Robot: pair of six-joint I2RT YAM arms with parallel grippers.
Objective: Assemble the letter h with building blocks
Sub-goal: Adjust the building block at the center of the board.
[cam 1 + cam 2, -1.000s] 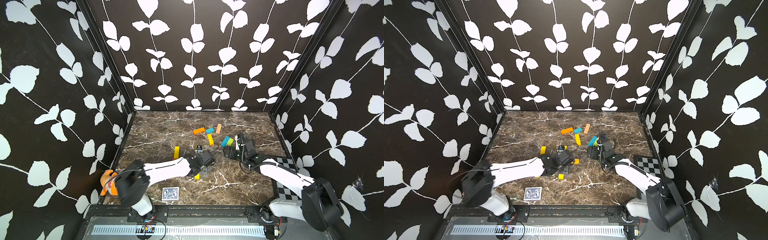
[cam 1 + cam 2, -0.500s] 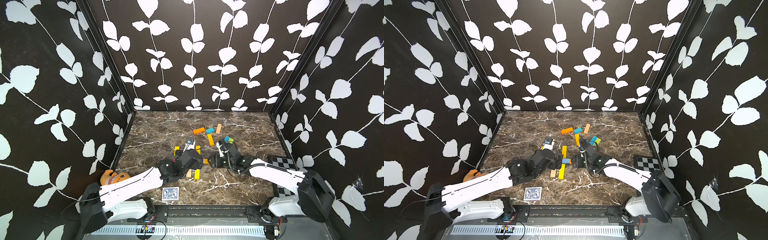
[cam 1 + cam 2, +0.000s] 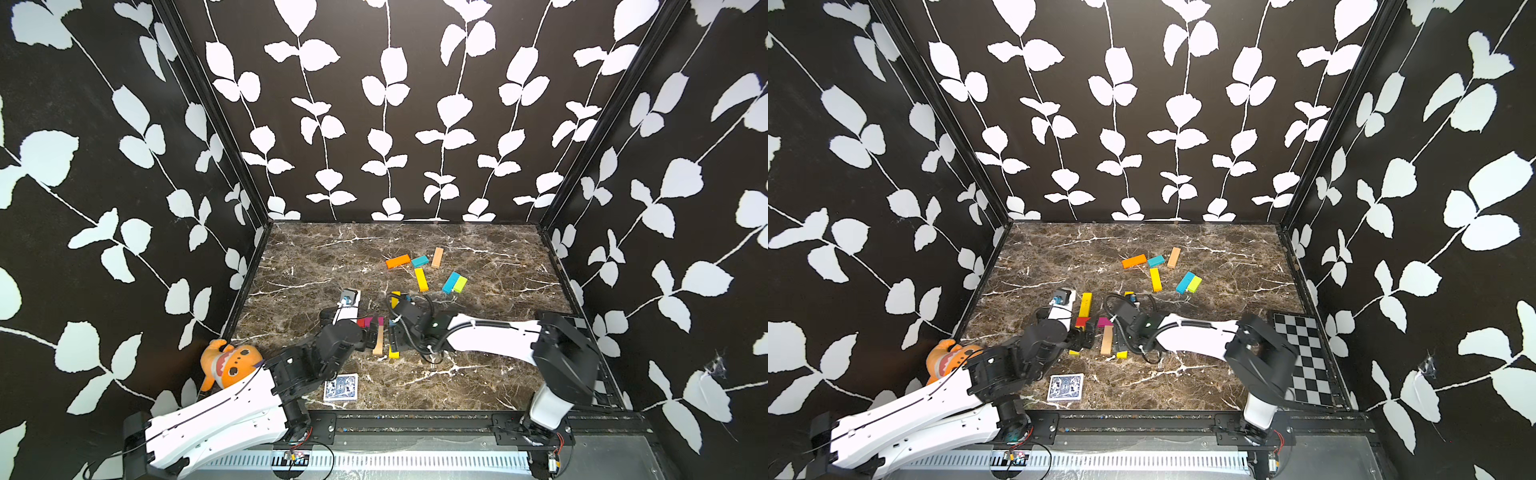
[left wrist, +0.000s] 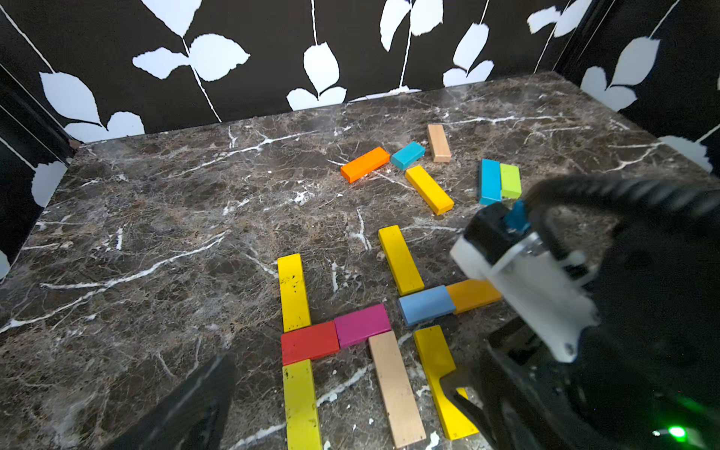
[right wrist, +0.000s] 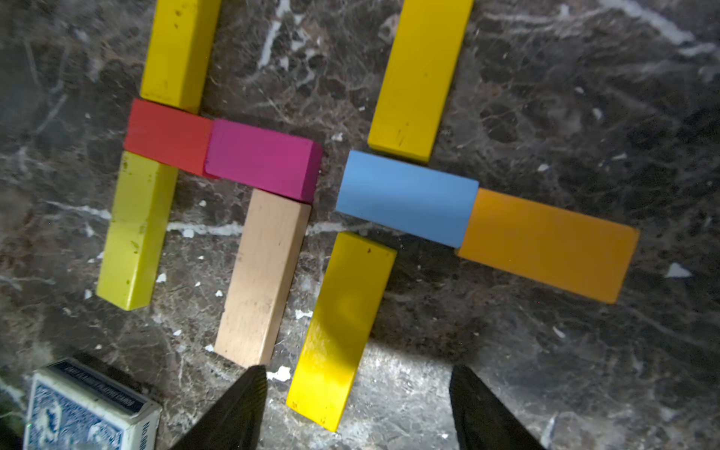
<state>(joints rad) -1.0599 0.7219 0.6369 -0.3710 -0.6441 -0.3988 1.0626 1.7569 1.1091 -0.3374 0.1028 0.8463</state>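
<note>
The right end effector [image 5: 357, 370] hung with jaws apart, straddling the near end of a flat yellow wooden bar [image 5: 343, 327] without pinching it. The left end effector [image 3: 1081, 337] had its jaws spread wide (nothing between them). In a top view, at about 10 o'clock from the right one, the letter h [image 4: 337, 335] lay flat on the brown marble counter [image 3: 1204, 374]. Loose building blocks [image 3: 1155, 279] lay toward 1 o'clock.

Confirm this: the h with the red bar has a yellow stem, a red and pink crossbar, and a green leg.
Wrong on the leg: it is tan, not green; the right wrist view shows it touching the pink bar. The yellow stem and red bar are as stated.
</note>
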